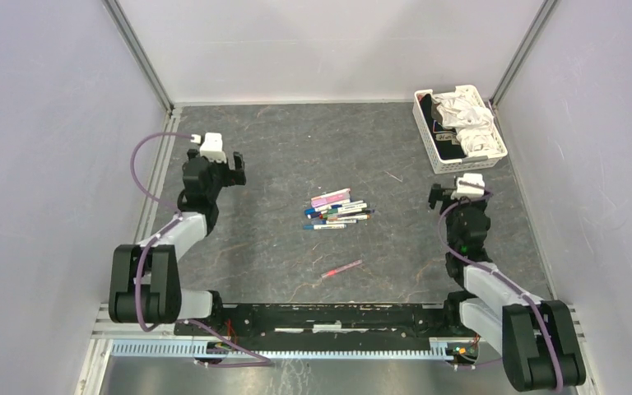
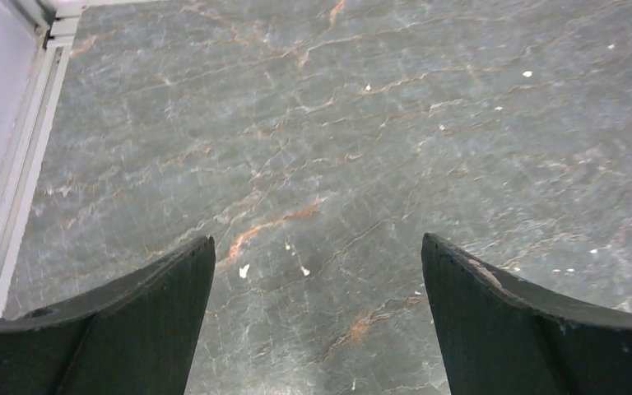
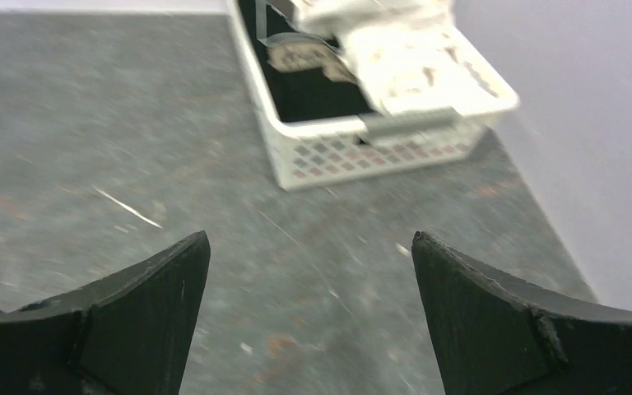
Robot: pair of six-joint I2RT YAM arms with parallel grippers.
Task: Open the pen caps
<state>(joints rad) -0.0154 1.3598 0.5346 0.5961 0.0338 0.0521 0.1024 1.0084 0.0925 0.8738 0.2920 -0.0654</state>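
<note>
Closest to the arm bases, at 6 o'clock on the worktop, one pink pen lay alone. Past it, near the middle, a little pile of pens lay together. The pen caps were their small coloured ends. At 9 o'clock the left end effector gaped wide and held nothing. At 3 o'clock the right end effector did too. Farthest, at 2 o'clock, sat a white basket.
</note>
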